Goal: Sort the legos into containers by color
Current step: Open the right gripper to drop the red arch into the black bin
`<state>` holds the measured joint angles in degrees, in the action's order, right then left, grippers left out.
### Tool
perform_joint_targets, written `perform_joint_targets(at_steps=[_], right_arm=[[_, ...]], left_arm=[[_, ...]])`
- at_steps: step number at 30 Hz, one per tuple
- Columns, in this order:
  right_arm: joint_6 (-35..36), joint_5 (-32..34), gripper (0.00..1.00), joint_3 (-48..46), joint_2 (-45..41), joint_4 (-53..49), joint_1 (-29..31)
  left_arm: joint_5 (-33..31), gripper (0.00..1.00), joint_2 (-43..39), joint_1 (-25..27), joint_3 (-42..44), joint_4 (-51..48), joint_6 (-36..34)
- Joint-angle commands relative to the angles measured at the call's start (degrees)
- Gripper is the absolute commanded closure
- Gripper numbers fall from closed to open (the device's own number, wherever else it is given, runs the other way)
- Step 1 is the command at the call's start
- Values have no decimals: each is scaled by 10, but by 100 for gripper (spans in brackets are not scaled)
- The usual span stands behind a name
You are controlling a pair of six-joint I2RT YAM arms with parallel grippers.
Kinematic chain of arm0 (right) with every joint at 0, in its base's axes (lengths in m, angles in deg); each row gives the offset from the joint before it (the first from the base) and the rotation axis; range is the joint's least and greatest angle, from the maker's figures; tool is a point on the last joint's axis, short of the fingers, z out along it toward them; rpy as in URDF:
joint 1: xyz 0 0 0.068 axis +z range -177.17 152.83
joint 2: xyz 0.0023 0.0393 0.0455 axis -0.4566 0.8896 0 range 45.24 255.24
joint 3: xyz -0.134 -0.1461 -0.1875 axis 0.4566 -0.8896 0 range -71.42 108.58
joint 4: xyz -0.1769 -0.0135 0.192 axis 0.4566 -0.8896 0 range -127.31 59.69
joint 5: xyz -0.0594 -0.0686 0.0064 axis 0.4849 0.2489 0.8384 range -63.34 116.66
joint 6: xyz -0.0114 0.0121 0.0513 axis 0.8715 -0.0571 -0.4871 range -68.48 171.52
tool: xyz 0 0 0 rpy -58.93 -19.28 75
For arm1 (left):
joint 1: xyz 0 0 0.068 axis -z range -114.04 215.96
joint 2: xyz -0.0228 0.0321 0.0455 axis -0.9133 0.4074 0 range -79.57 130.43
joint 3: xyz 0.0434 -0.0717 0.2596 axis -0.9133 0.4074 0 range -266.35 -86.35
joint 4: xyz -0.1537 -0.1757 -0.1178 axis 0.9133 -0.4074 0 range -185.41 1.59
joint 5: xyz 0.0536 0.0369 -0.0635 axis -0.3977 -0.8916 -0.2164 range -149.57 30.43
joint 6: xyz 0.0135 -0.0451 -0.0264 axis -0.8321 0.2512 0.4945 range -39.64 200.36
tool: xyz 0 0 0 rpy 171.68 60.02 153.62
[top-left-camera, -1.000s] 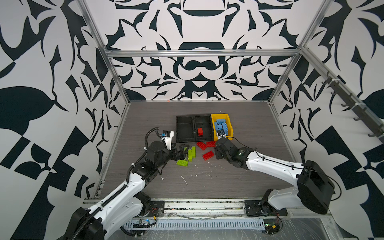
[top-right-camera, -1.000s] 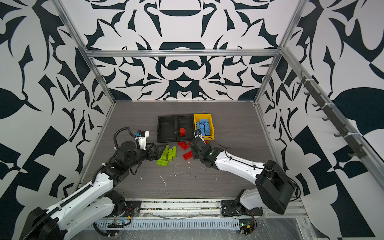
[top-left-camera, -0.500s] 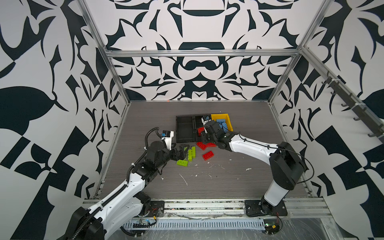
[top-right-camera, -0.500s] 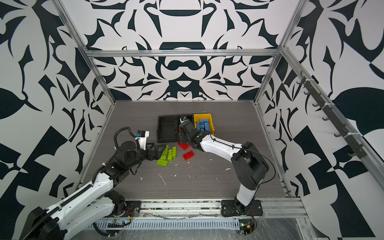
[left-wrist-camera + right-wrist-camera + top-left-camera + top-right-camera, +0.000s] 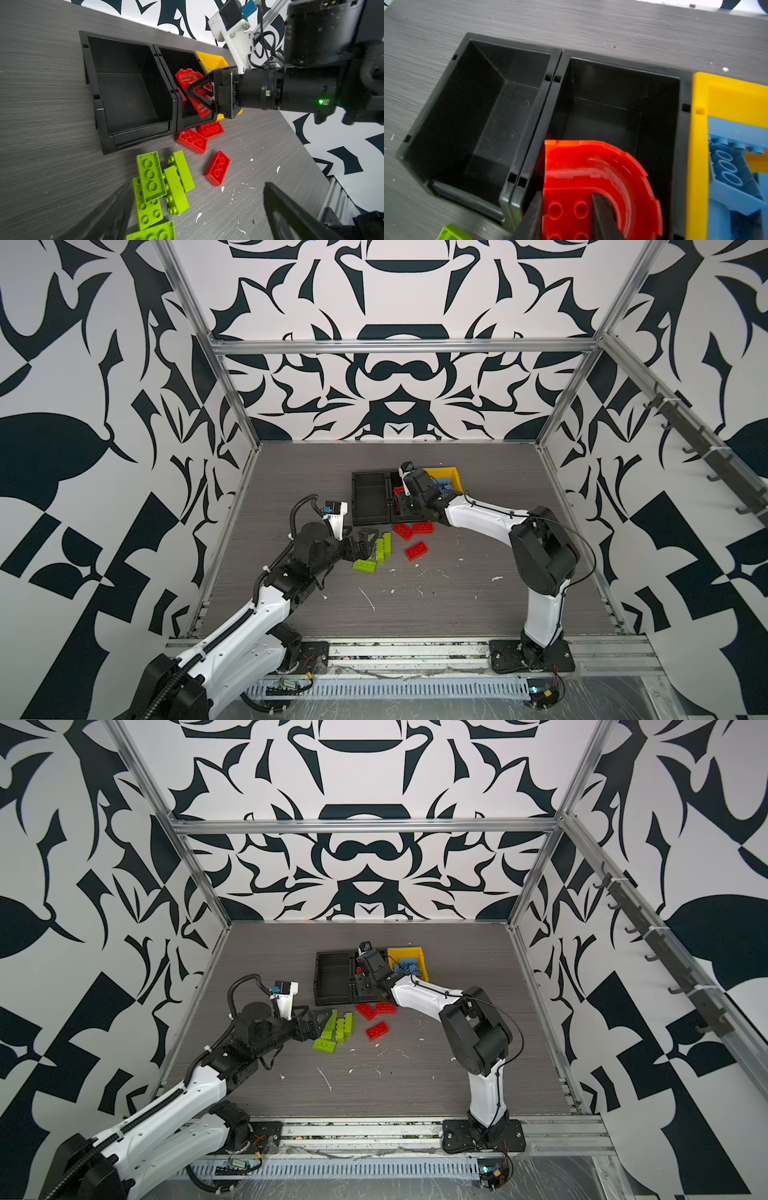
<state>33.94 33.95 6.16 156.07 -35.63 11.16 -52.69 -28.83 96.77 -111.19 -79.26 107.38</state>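
The right claw (image 5: pixel 566 195) is pinching a red arch (image 5: pixel 591 166) over the bin (image 5: pixel 612 83) below — the arch's tilt is risking snagging the rim.

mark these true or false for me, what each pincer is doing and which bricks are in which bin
1. The right pincer grips the red arch piece at the middle black bin. True.
2. The left pincer is shut on a brick. False: it is open and holds nothing.
3. The end black bin holds green bricks. False: it is empty; the green bricks lie on the table.
4. Blue bricks lie in the yellow bin. True.
5. Three red bricks lie on the table. True.
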Motion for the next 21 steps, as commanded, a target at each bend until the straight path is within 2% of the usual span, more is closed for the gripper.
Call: perform_joint_targets(at_steps=[1, 7, 13, 17, 21], right_arm=[[0, 4, 62, 34, -3, -10, -2], [-1, 7, 38, 37, -16, -25, 0], [6, 27, 36, 1, -77, -40, 23], [7, 107, 35, -73, -150, -45, 65], [-6, 159, 30, -157, -214, -33, 108]], left_arm=[[2, 0, -6, -2, -5, 6, 0], [5, 0, -5, -2, -5, 7, 2], [6, 0, -7, -2, -6, 7, 3], [6, 0, -8, -1, -5, 7, 4], [2, 0, -9, -1, -5, 6, 2]])
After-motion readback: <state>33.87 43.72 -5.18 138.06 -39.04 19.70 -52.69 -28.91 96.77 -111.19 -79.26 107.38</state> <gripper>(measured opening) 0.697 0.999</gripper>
